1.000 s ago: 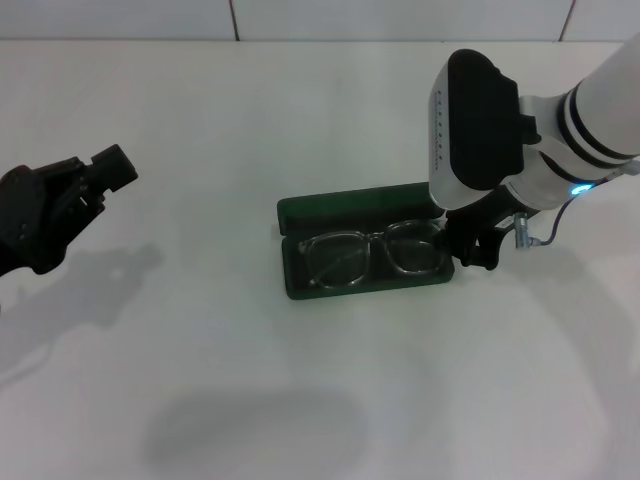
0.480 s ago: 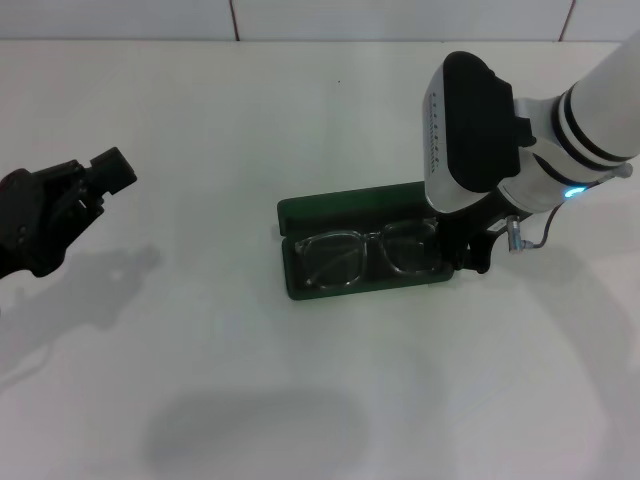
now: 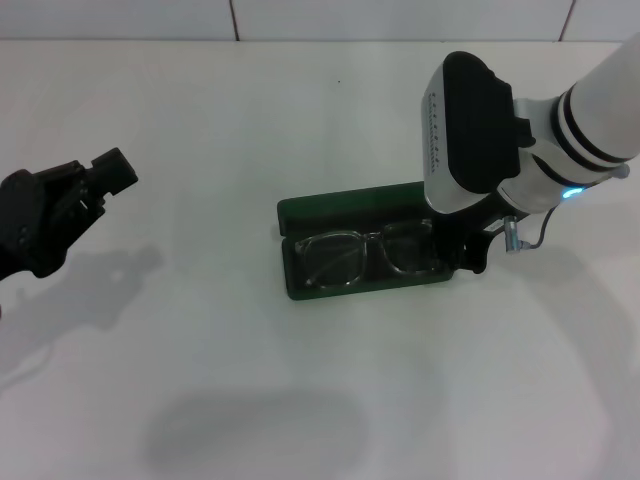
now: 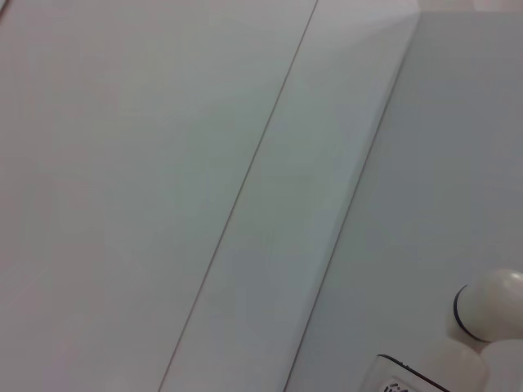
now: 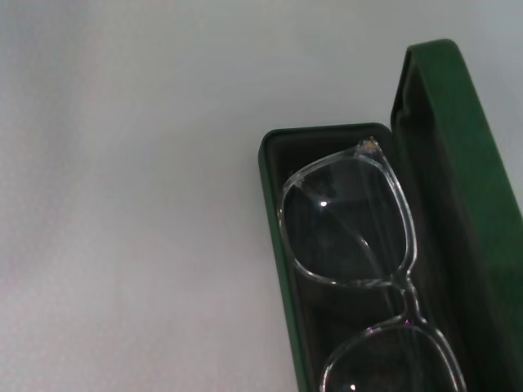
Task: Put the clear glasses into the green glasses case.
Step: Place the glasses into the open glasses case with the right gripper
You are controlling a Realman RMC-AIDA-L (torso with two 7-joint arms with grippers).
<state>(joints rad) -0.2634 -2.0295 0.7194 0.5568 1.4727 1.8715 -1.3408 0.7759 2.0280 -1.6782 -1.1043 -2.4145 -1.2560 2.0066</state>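
Head view, case: the green glasses case [image 3: 365,245] lies open on the white table [image 3: 300,120], lid raised at its far side.
Head view, glasses: the clear glasses [image 3: 370,258] lie inside the case, lenses up.
Head view, right gripper [image 3: 472,250]: low at the case's right end; cannot tell whether its fingers are parted.
Head view, left gripper [image 3: 105,175]: well left of the case, above the table; fingers' state cannot be told.
Left wrist view: only pale wall and part of the right arm [image 4: 482,314].
Right wrist view: one end of the case [image 5: 445,122] with the glasses [image 5: 347,220] resting in its dark lining.
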